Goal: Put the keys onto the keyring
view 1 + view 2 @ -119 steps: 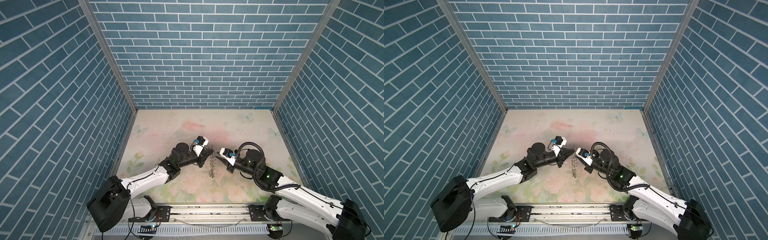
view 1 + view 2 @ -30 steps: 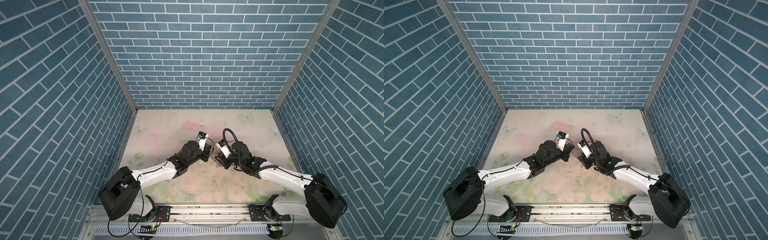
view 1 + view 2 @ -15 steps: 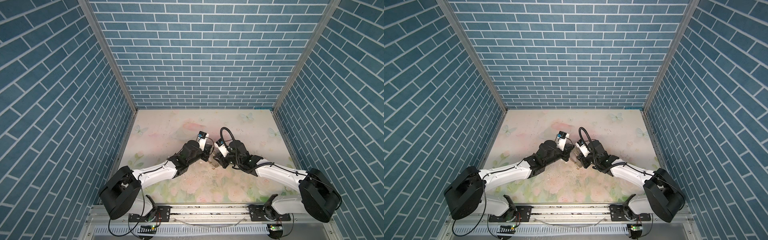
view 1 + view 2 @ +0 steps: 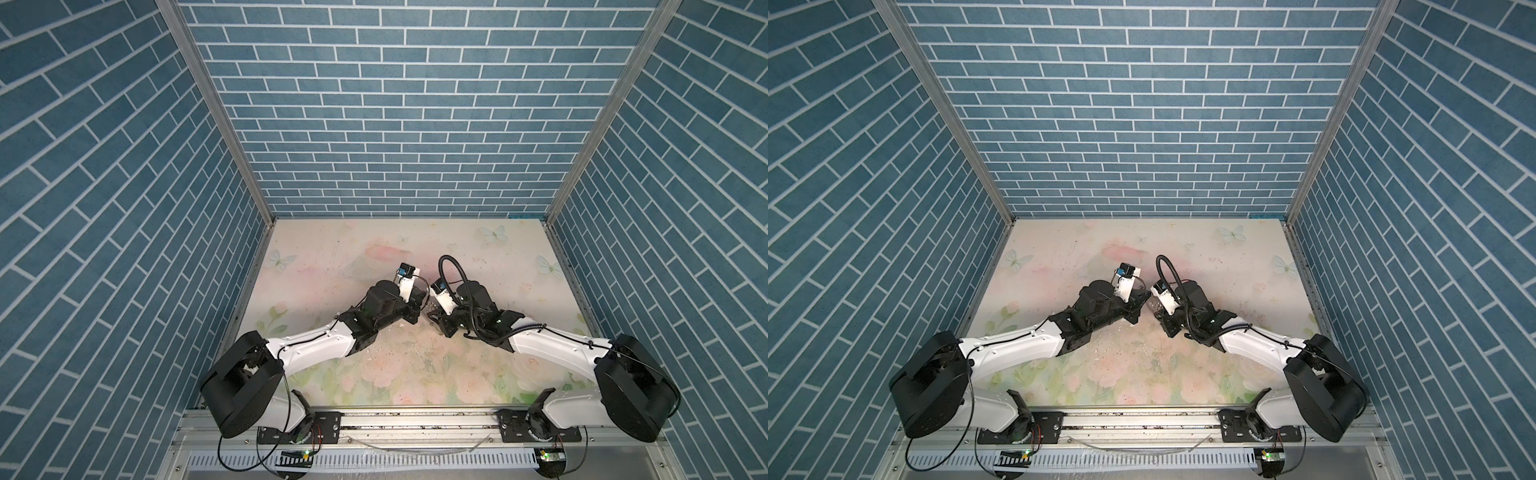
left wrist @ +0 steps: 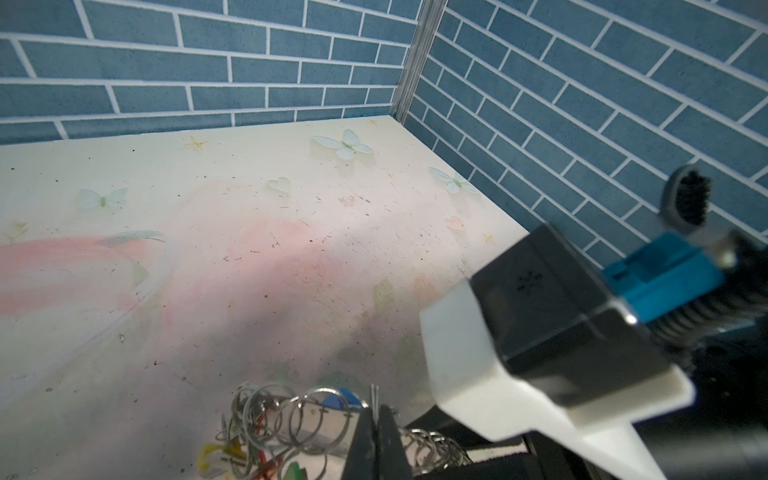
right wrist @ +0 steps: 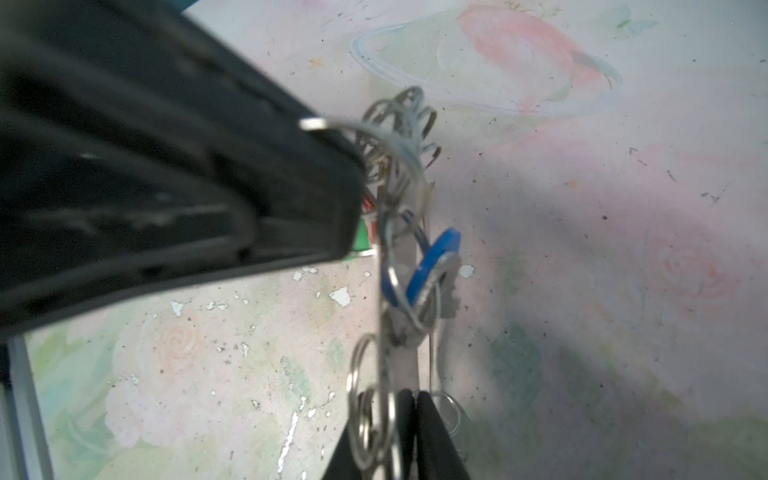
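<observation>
Table (image 4: 374,257) shut in by walls (image 4: 407,124) behind and on both sides. Rail (image 4: 415,428) runs along the near edge. Left arm (image 4: 316,347) is mounted at the rail's left and right arm (image 4: 552,347) at its right. Both reach inward and meet at the table's middle. Left gripper (image 5: 376,436) and right gripper (image 6: 411,411) sit tip to tip and close. Keyring (image 5: 291,411) is bunched between them. Keys (image 6: 434,259) lie among its small rings, just beyond the right gripper's tips.

Mid-table, the left gripper (image 5: 377,415) and right gripper (image 6: 415,399) are crowding tip to tip, with the keyring (image 5: 291,415) and its keys (image 6: 436,257) filling the narrow gap between them. Behind them the table (image 4: 332,249) is lying open to the back wall (image 4: 407,124); brick walls (image 4: 104,208) are hemming both sides.
</observation>
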You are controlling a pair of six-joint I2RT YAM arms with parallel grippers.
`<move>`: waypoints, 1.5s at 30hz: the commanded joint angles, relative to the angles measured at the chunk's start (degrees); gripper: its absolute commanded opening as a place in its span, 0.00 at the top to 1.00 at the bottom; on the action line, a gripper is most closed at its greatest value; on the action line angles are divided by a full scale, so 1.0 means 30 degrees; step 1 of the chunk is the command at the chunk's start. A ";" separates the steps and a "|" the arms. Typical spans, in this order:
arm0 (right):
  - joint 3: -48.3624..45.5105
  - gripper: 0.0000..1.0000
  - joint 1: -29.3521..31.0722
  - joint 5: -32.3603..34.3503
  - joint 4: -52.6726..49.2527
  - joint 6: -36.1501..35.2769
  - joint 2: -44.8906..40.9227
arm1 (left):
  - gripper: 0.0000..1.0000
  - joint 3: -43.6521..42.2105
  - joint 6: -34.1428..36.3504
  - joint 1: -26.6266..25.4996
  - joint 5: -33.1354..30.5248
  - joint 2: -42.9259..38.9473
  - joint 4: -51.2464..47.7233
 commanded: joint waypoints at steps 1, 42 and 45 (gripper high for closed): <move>0.0067 0.92 -0.0022 -0.0064 0.0419 0.0544 -0.0460 | 1.00 0.0628 0.0236 -0.0067 -0.0105 -0.0182 0.0185; -0.5005 1.00 -0.5654 -1.0635 1.8987 1.1598 -0.1955 | 0.47 -0.4724 -0.1628 0.6615 1.3227 -0.0420 1.0630; -0.5034 1.00 -0.5647 -1.1391 1.9906 1.1825 -0.1811 | 0.46 -0.4547 -0.1607 0.6646 1.3557 -0.0466 1.0466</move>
